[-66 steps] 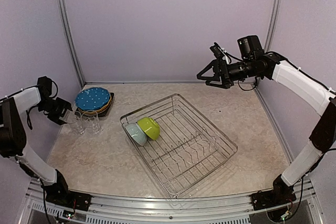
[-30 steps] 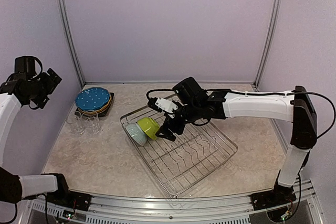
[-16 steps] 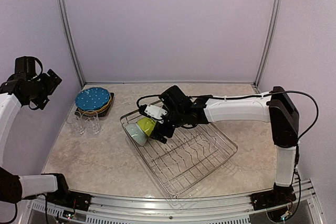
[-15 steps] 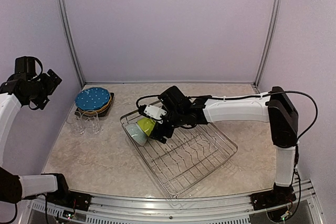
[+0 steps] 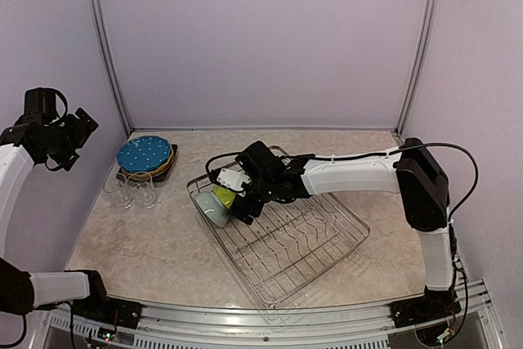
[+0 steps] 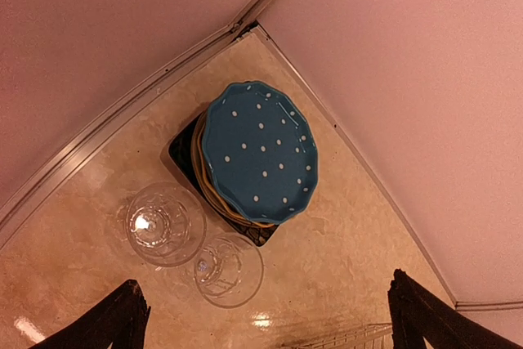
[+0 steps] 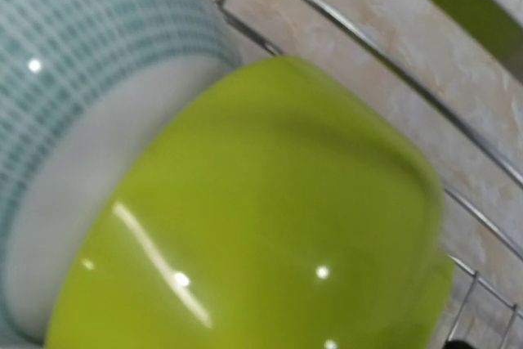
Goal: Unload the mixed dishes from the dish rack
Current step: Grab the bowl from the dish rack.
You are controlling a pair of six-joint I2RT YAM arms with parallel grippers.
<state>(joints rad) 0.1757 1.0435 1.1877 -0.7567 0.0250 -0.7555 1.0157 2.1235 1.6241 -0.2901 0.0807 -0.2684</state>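
The silver wire dish rack [image 5: 327,259] lies in the middle of the table. At its far left end a lime bowl [image 5: 222,196] leans on a pale-blue bowl [image 5: 211,212]. My right gripper [image 5: 239,199] is down at the lime bowl, jaws spread around it as far as I can see. In the right wrist view the lime bowl [image 7: 261,226] fills the frame, with the pale-blue bowl [image 7: 90,120] at upper left and the fingers hidden. My left gripper [image 5: 69,132] is open and empty, raised by the left wall.
The blue-dotted plate [image 6: 260,153] tops a stack of plates on the black square plate [image 6: 184,153] at the back left. Two clear glasses [image 6: 163,224] [image 6: 227,269] stand in front of it. A rack wire [image 7: 368,46] runs just behind the bowls.
My right arm has swung from high at the back right down into the rack and moved left onto the lime bowl. My left arm rose from the glasses to the left wall.
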